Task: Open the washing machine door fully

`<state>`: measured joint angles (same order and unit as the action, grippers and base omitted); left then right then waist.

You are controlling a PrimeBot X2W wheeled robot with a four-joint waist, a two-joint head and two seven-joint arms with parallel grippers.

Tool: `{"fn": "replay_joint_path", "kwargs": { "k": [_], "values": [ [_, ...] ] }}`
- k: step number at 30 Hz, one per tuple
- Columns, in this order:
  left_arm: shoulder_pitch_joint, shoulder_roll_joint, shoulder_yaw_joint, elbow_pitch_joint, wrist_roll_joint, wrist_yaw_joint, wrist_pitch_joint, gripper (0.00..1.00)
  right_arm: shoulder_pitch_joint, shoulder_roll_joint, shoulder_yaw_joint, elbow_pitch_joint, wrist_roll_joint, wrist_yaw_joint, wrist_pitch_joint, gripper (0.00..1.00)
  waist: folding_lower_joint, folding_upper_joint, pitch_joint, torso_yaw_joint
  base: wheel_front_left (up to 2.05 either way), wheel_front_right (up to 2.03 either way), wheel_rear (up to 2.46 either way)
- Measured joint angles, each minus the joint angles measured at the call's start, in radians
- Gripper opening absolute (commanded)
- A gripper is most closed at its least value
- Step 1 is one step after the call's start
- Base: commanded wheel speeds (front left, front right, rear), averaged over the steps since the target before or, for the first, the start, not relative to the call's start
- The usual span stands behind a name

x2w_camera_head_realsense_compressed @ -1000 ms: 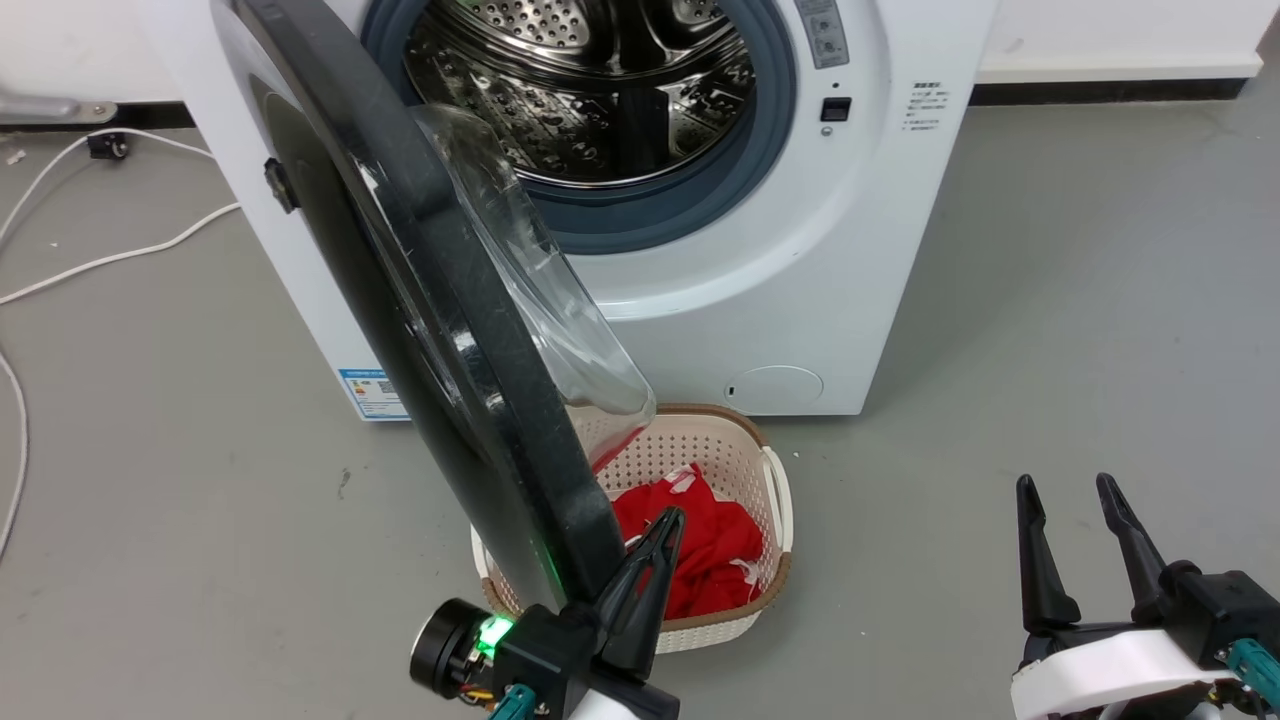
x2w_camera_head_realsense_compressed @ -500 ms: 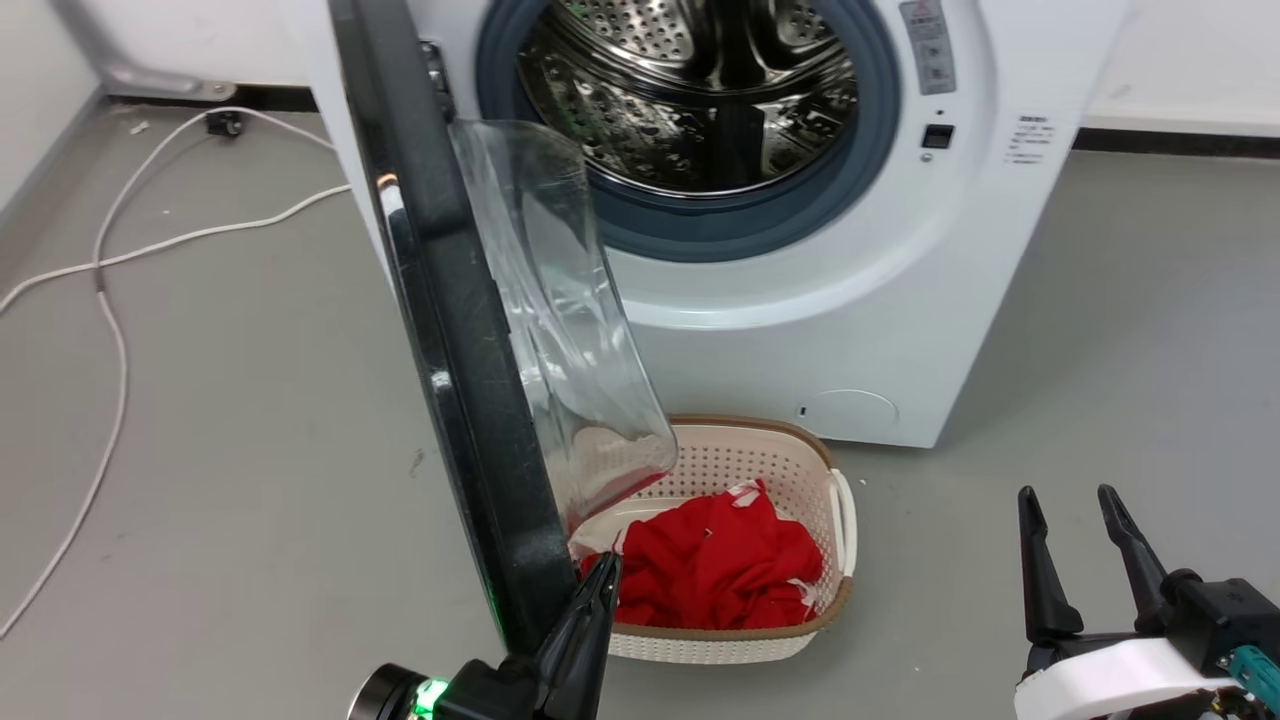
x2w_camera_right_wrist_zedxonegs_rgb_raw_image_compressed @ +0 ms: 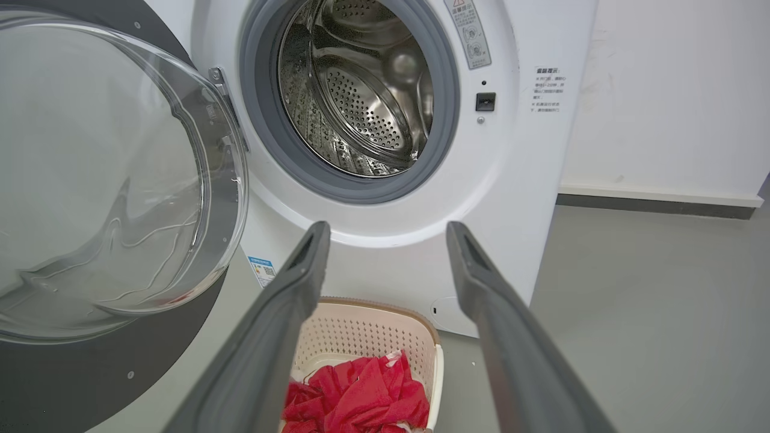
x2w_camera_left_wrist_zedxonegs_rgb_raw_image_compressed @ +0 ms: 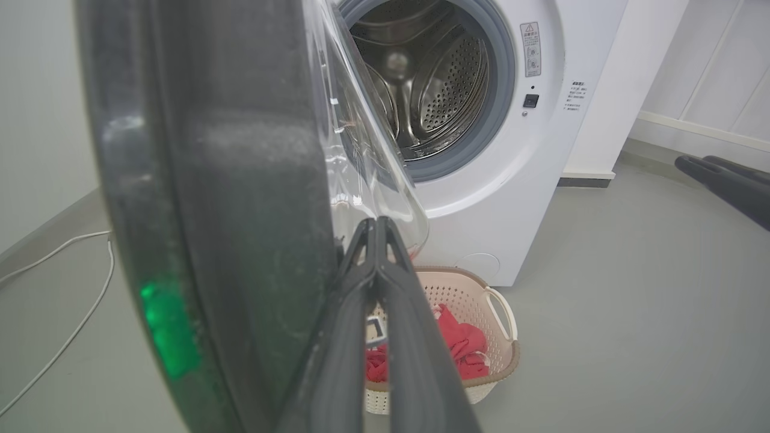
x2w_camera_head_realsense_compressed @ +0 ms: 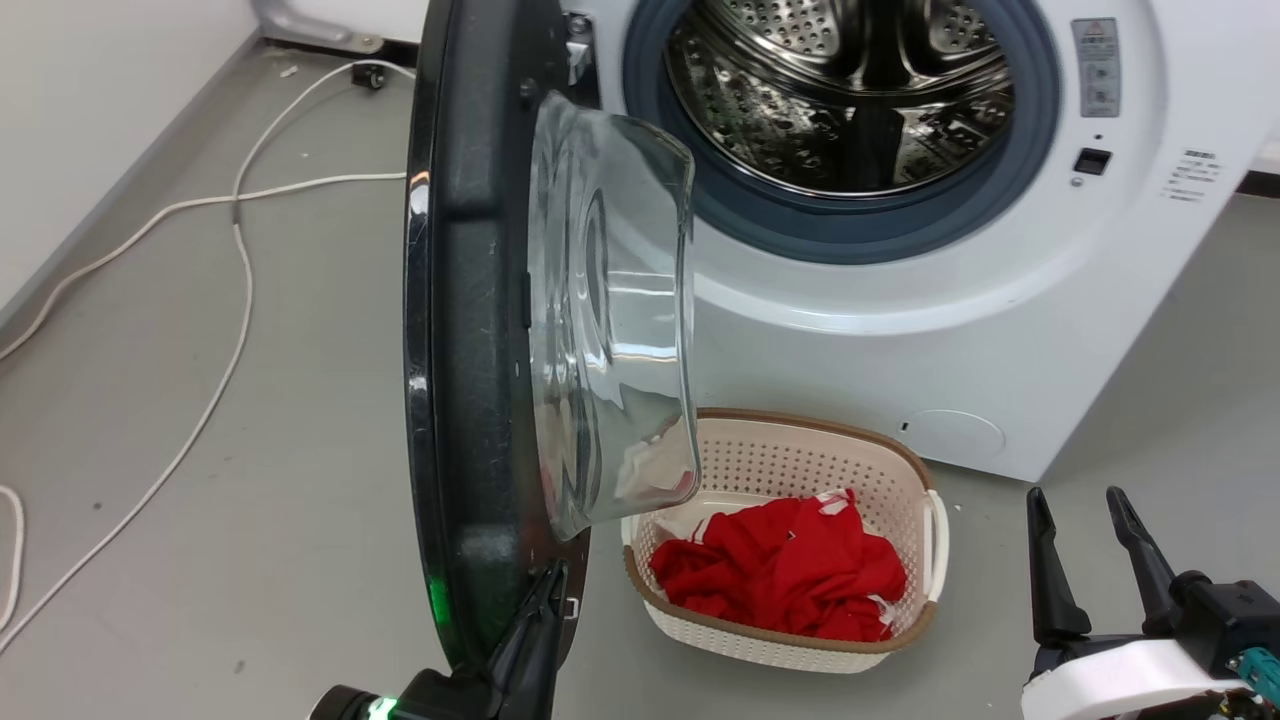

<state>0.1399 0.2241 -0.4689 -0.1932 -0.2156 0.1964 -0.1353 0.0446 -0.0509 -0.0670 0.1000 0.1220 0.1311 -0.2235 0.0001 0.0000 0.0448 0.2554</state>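
Door seen edge-on, swung roughly square to the washing machine and hinged left of the drum. Your left gripper, fingers pressed together, rests against the door's inner face just below the glass bowl. Your right gripper, fingers apart, idles near the basket. Push leftward along the hinge arc, bearing on the black rim, not the glass. The likely slip point is the rim's curved edge.

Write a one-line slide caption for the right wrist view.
Right hand, open, faces the washing machine; its door stands swung open at left, with a cream basket of red cloth below.
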Motion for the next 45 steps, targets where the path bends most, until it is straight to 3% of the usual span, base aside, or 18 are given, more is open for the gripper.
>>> {"fn": "replay_joint_path", "kwargs": {
  "k": [17, 31, 45],
  "values": [
    [0.02, 0.014, 0.08, 0.017, -0.039, 0.043, -0.051, 0.0, -0.001, 0.0, -0.01, -0.011, -0.007, 0.0, 0.018, 1.0, 0.0, 0.0, 0.033, 0.127, 0.0, 0.0, 0.0],
    [-0.037, 0.056, 0.254, 0.088, -0.098, 0.086, -0.099, 0.0, -0.008, 0.0, -0.014, -0.031, -0.02, 0.0, 0.042, 1.0, 0.0, 0.0, 0.072, 0.115, 0.0, 0.0, 0.0],
    [-0.156, 0.125, 0.411, 0.216, -0.159, 0.071, -0.122, 0.0, -0.041, 0.0, -0.016, -0.065, -0.044, 0.0, 0.076, 1.0, 0.0, 0.0, 0.139, 0.108, 0.0, 0.0, 0.0]
  ]
}}
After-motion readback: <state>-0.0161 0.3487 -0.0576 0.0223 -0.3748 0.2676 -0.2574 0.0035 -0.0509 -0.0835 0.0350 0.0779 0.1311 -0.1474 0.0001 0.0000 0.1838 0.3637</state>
